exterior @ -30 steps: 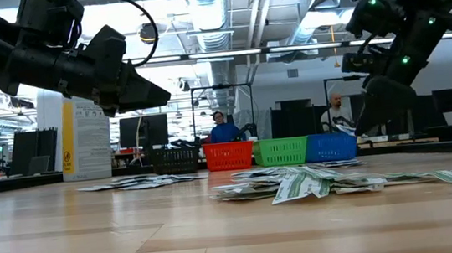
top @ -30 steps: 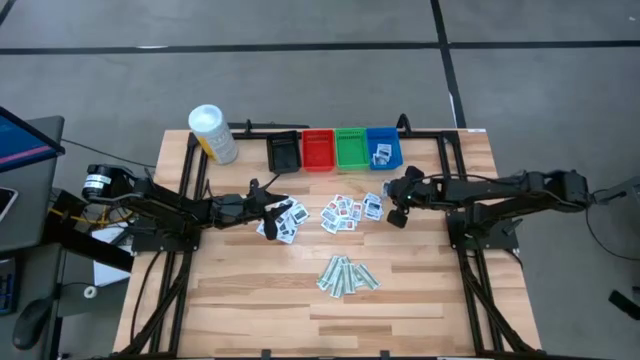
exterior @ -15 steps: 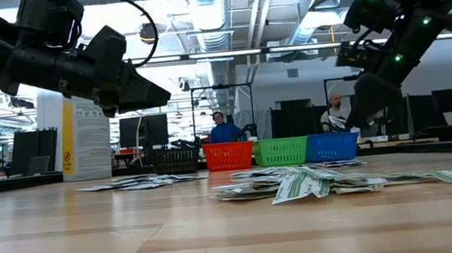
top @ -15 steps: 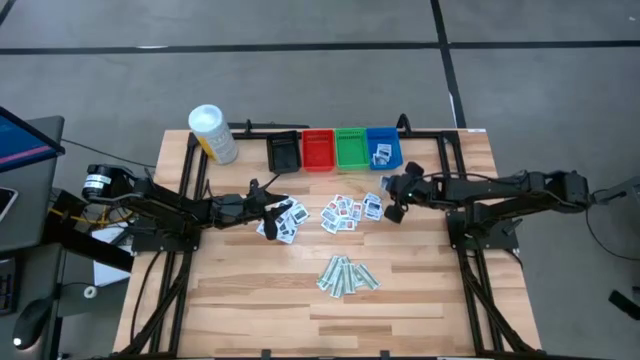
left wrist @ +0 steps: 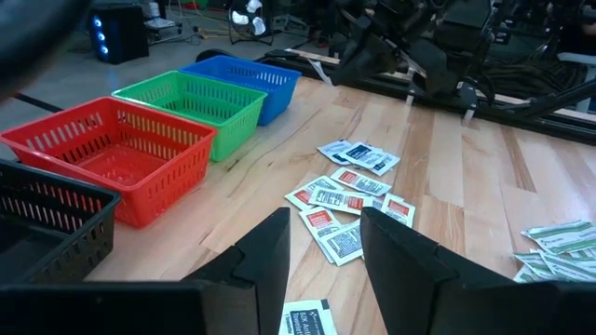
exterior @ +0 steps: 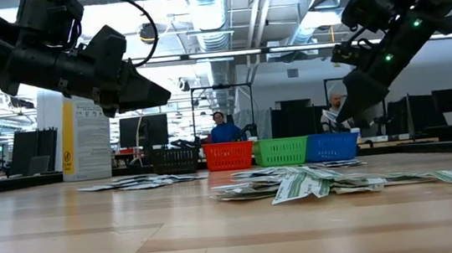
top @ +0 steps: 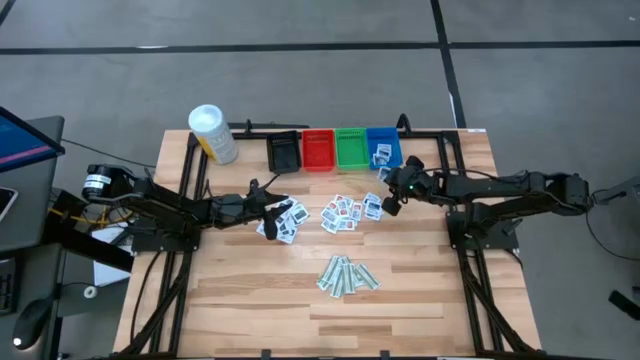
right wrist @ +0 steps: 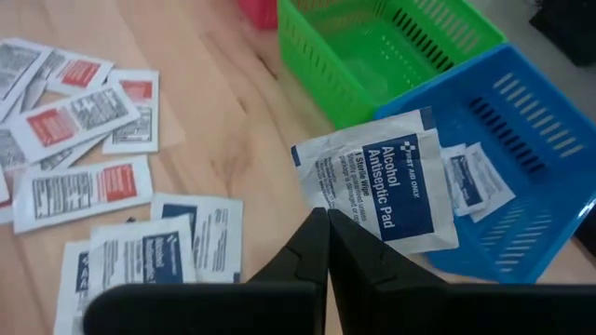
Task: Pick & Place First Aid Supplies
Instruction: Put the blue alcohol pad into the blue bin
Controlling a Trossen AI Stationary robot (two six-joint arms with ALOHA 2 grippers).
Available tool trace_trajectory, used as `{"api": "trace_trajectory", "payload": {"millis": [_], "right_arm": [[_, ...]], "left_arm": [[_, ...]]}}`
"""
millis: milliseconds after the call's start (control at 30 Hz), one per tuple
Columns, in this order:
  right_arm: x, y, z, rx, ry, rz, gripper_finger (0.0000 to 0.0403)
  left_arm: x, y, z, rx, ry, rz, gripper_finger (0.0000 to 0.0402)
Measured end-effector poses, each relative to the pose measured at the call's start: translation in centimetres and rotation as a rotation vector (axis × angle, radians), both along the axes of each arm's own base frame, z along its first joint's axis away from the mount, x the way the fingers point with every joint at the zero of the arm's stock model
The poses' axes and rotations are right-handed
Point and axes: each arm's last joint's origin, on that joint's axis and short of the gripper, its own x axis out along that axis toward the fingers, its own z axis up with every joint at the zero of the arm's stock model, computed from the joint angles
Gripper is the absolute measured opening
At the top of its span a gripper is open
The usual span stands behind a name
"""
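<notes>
My right gripper [right wrist: 327, 220] is shut on a white packet with blue print [right wrist: 384, 186], held up beside the near left corner of the blue bin [top: 383, 147]; in the high view this gripper [top: 389, 203] is just in front of that bin. More white packets [top: 350, 211] lie flat mid-table, and others [top: 283, 222] lie under my left gripper [top: 272, 208]. That gripper [left wrist: 321, 256] hovers open above them, touching nothing. Pale-green strips [top: 347, 274] lie in a heap nearer the front. My right gripper pinches the white packet by its near edge [right wrist: 343, 212] between its two fingers. The fingers slant downward, coming from the table's right. The packet sticks out past the fingertips, lifted clear of the table and roughly flat, print side up.
Black [top: 283, 152], red [top: 318, 150], green [top: 351, 148] and blue bins stand in a row at the far edge; the blue one holds a few packets [right wrist: 475, 177]. A white canister with a yellow label [top: 212, 133] stands at the far left. People show in the room behind.
My right gripper has swung with its packet a little up and toward the table's far edge, nearer the blue bin, and its fingers now slant less steeply downward. It has stayed shut.
</notes>
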Motion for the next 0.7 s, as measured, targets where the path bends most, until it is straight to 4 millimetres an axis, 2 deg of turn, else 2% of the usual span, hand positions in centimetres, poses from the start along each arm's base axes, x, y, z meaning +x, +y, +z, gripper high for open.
{"api": "trace_trajectory", "payload": {"millis": [700], "right_arm": [[0.3,-2.6,1.5,-0.109,-0.157,-0.072,0.0000]], "left_arm": [[0.0,0.0,0.0,0.000,-0.001,0.000,0.0134]]}}
